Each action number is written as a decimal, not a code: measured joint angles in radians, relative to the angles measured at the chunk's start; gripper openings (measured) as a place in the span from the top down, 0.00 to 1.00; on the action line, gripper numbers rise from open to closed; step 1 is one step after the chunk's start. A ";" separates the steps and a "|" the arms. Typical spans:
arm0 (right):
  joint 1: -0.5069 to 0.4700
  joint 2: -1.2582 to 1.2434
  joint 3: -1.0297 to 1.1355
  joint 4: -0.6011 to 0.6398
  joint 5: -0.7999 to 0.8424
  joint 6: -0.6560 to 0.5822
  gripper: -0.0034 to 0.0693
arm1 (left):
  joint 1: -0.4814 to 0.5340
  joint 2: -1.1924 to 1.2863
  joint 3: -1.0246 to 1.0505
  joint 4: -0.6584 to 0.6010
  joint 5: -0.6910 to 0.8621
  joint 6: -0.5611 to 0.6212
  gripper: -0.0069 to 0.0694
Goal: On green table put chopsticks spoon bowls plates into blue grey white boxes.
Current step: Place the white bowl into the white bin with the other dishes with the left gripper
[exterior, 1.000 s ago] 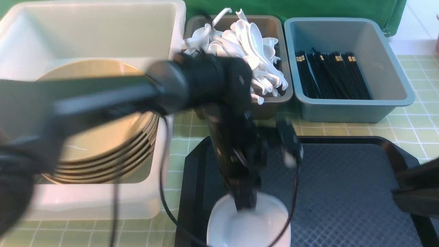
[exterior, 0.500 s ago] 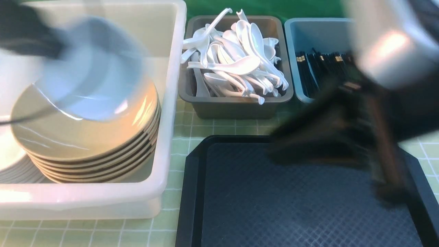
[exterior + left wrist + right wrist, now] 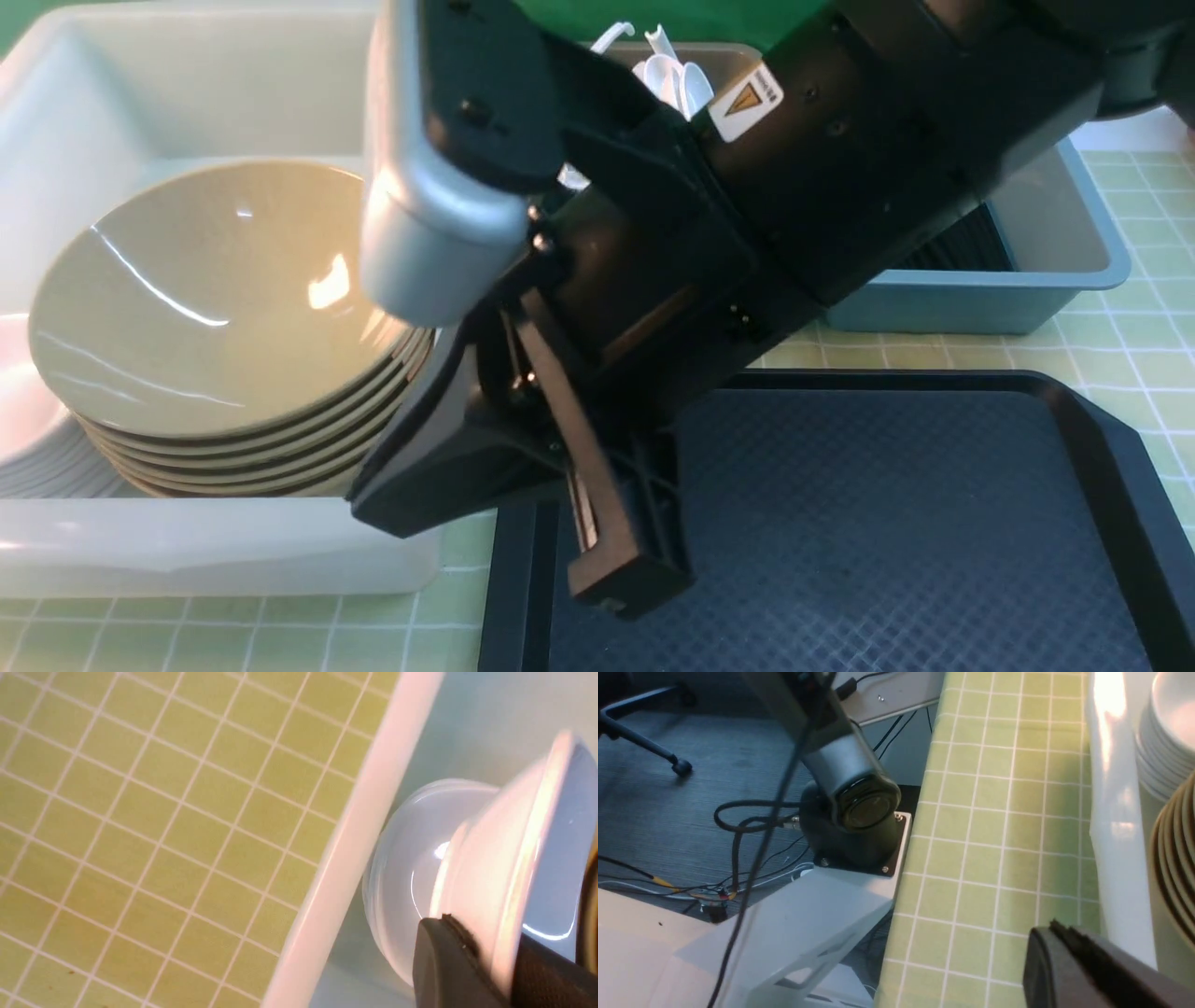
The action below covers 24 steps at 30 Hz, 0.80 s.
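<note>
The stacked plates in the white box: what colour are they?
Beige, glossy, with darker rim edges; the stacked plates show best in the front view, inside the white box.

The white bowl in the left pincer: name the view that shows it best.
The left wrist view: the white bowl fills its side, rim pinched by the left pincer over the white box. The front and right wrist views do not show it.
</note>
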 joint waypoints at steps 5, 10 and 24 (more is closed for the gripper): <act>0.000 0.000 -0.001 -0.002 0.002 0.000 0.92 | -0.052 0.086 0.001 0.004 0.002 -0.008 0.89; 0.000 0.000 -0.001 -0.026 0.008 0.009 0.92 | -0.069 0.133 0.001 0.016 0.004 -0.033 0.86; -0.042 0.000 -0.001 -0.066 0.012 0.098 0.89 | -0.073 0.120 0.001 0.109 -0.031 -0.134 0.18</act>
